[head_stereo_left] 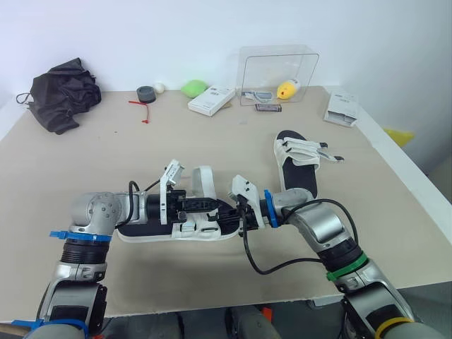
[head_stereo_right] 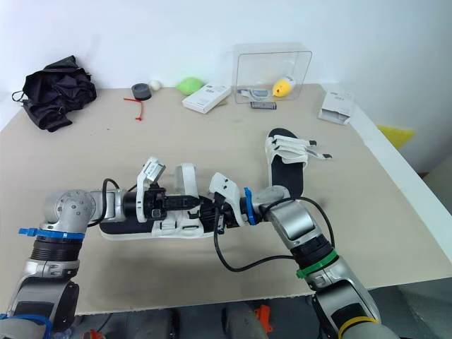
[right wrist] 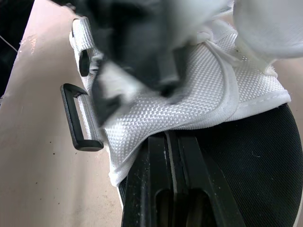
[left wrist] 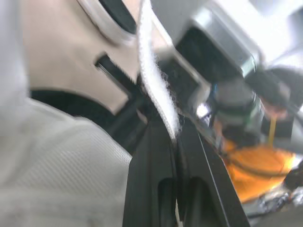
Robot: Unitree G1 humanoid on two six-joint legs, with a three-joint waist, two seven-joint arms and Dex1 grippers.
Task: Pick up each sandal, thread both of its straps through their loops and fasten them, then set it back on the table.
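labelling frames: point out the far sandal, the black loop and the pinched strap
far sandal [head_stereo_left: 296, 176], left eye view, black footbed
black loop [right wrist: 69, 116], right wrist view, long side
strap [left wrist: 158, 90], left wrist view, fuzzy edge

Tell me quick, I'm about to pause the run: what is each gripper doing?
Left gripper: closed, pinching the strap.
Right gripper: closed on the white flap.

Middle of near sandal [head_stereo_left: 138, 230] hidden behind left hand [head_stereo_left: 214, 205], right hand [head_stereo_left: 234, 212]
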